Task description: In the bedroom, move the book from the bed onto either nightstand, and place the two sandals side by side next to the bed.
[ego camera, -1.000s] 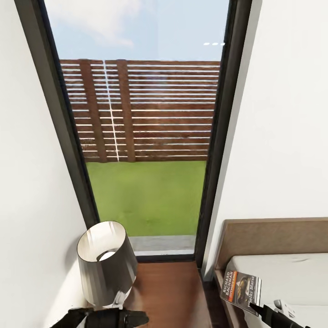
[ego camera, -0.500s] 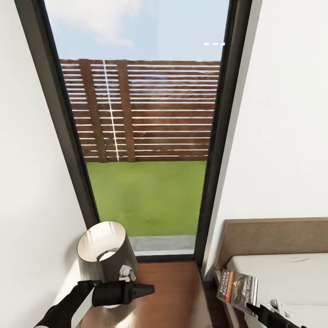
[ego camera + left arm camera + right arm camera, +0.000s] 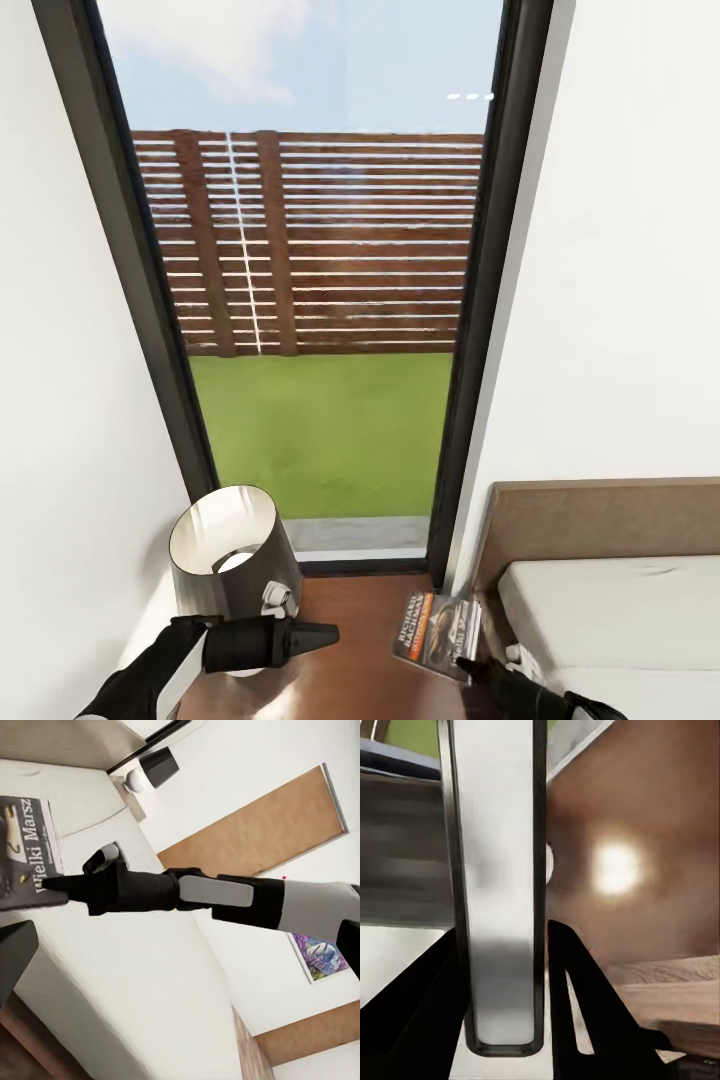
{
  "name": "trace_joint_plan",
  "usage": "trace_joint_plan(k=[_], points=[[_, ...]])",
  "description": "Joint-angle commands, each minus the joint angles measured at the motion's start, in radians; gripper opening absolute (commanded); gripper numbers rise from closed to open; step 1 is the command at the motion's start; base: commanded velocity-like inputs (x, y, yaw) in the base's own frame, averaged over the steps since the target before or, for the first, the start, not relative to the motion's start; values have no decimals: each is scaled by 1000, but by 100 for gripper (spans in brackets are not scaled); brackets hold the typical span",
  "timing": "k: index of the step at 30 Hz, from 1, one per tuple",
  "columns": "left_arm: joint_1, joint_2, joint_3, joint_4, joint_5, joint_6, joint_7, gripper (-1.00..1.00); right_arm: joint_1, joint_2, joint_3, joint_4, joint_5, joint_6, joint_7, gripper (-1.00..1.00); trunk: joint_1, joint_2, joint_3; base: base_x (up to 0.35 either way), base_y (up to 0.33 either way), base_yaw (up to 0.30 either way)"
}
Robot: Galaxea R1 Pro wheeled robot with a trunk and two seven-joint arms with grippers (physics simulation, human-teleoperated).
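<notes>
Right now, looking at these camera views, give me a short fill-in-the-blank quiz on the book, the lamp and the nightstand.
1. The right end effector is shut on the ____.
2. The book hangs over the nightstand, between the lamp and the ____.
3. The left end effector points toward the ____.

Missing words: book; bed; book

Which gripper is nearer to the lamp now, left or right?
Left. The left gripper is just in front of the lamp, right by its shade. The right gripper is farther off, at the bed side of the nightstand, shut on the book.
</notes>
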State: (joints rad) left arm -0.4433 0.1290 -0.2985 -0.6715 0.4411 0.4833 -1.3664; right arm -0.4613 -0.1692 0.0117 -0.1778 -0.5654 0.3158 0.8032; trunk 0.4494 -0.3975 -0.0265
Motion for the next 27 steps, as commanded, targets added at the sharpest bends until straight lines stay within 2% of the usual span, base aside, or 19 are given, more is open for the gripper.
trace_joint_plan(k=[1, 4, 5, 6, 7, 8, 11, 17, 19, 27], points=[[-1, 1, -5, 0, 8, 11, 0, 100, -1, 5, -7, -30, -6, 31, 0, -100, 1, -2, -2, 0, 0, 0], [-1, 2, -5, 0, 9, 12, 0, 100, -2, 21, -7, -86, -7, 81, -2, -100, 1, -2, -2, 0, 0, 0], [-1, 3, -5, 0, 9, 12, 0, 100, -3, 37, -7, -104, -8, 102, -3, -100, 1, -2, -2, 0, 0, 0], [-1, 2, -5, 0, 10, 12, 0, 100, -4, 74, -8, -113, -8, 113, -4, -100, 1, -2, -2, 0, 0, 0], [-1, 2, -5, 0, 10, 12, 0, 100, -5, 87, -8, -114, -8, 115, -4, -100, 1, -2, -2, 0, 0, 0], [-1, 2, -5, 0, 10, 12, 0, 100, -6, 114, -8, -116, -8, 118, -11, -100, 1, -2, -2, 0, 0, 0], [-1, 2, -5, 0, 10, 12, 0, 100, -7, 146, -8, -120, -10, 122, -56, -100, 1, -2, -2, 0, 0, 0], [-1, 1, -6, 1, 10, 12, 0, 100, -9, 164, -10, -122, -20, 125, -206, -100, 1, -2, -2, 0, 0, 0], [-1, 1, -6, 1, 10, 12, 1, 100, -9, 166, -12, -123, -22, 125, -231, -100, 1, -2, -2, 0, 0, 0], [-1, 1, -5, 1, 10, 11, 2, 100, -10, 165, -16, -123, -24, 126, -256, -100, 1, -2, -2, 0, 0, 0]])
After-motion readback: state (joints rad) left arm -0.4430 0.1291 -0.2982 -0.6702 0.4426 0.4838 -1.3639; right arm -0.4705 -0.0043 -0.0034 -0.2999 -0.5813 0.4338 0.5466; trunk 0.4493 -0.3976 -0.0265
